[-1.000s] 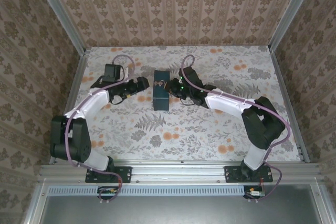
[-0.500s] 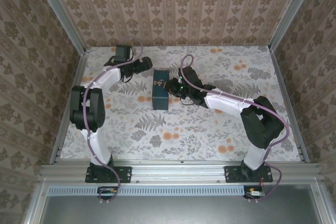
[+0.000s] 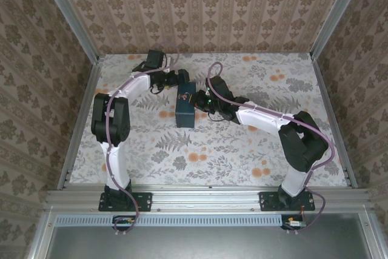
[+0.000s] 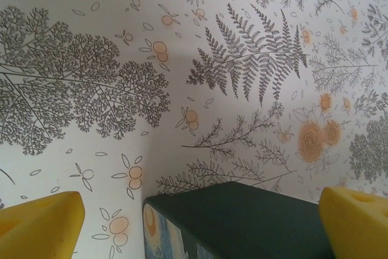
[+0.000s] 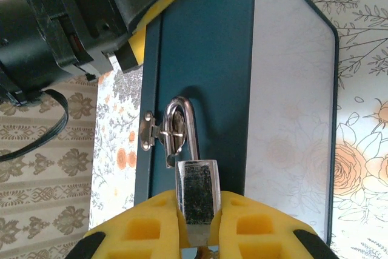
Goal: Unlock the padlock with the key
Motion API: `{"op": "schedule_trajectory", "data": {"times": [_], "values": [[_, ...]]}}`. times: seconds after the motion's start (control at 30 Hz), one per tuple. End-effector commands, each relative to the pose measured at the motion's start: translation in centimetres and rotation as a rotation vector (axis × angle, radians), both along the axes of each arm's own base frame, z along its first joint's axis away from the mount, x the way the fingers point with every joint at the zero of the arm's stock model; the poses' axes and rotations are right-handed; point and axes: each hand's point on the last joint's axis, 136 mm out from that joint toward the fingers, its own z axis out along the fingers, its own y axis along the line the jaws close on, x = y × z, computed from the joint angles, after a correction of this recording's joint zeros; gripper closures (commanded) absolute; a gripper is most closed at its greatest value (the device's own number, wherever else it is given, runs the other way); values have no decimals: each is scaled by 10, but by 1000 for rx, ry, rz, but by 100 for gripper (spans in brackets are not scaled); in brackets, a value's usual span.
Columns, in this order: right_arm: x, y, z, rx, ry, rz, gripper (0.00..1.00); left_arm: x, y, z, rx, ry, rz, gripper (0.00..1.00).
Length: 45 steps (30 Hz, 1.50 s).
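In the right wrist view the small metal padlock (image 5: 197, 195) hangs by its silver shackle from the hasp (image 5: 148, 133) on the side of the blue box (image 5: 206, 59). My right gripper (image 5: 199, 225) is shut on the padlock's body, one yellow finger on each side. A tiny brown bit, perhaps the key (image 5: 203, 251), shows just below the body between the fingers. I cannot tell whether the shackle is latched. My left gripper (image 4: 200, 210) is open and its yellow fingers (image 4: 42, 225) straddle the far end of the box (image 4: 254, 216). From above, the left gripper (image 3: 180, 80) is at the far end of the box and the right gripper (image 3: 197, 99) at its right side.
The box (image 3: 185, 110) lies on the floral table (image 3: 242, 144), mid-left. Patterned walls close the back and both sides. The left gripper's black body (image 5: 66, 22) hangs close beyond the box in the right wrist view. Both arms meet around the box.
The left arm has swung from the left of the box up and round to its far end. The right arm and the box have stayed put.
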Motion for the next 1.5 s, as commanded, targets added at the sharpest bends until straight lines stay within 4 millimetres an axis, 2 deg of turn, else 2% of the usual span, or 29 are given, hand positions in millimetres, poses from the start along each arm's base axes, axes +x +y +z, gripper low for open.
{"op": "schedule_trajectory", "data": {"times": [0.0, 0.13, 0.23, 0.37, 0.57, 0.67, 0.8, 1.0, 1.1, 1.23, 1.37, 1.47], "values": [[10, 1, 26, -13, -56, -17, 100, -23, 2, -9, -1, 69, -40, 0], [15, -2, 29, -31, -66, -45, 100, -29, -4, -6, -53, 97, -51, 1], [16, 2, 28, -30, -57, -42, 100, -30, 0, -7, -66, 106, -20, 2], [9, 12, 20, -40, -26, -36, 100, -31, 10, -13, -76, 132, 33, 3], [-1, 11, 5, 72, 109, -155, 100, -34, 16, -17, -44, 142, 67, 3], [-5, 8, 5, 120, 158, -218, 100, -35, 22, -19, -22, 152, 88, 3], [-9, 18, 11, 151, 206, -226, 100, -36, 26, -19, 7, 150, 110, 4], [-11, 26, -3, 80, 234, -190, 100, -38, 19, -17, 7, 146, 101, 4], [-13, 24, -12, 11, 213, -191, 100, -42, 18, -21, 5, 159, 105, 4], [-13, 20, -7, -140, 105, -151, 100, -48, 19, -22, 2, 168, 113, 5], [-16, -1, -10, -280, 67, -146, 100, -49, 28, -16, 22, 159, 116, 6], [-20, -19, -5, -381, 36, -133, 100, -53, 29, -9, 35, 149, 98, 7]]}}
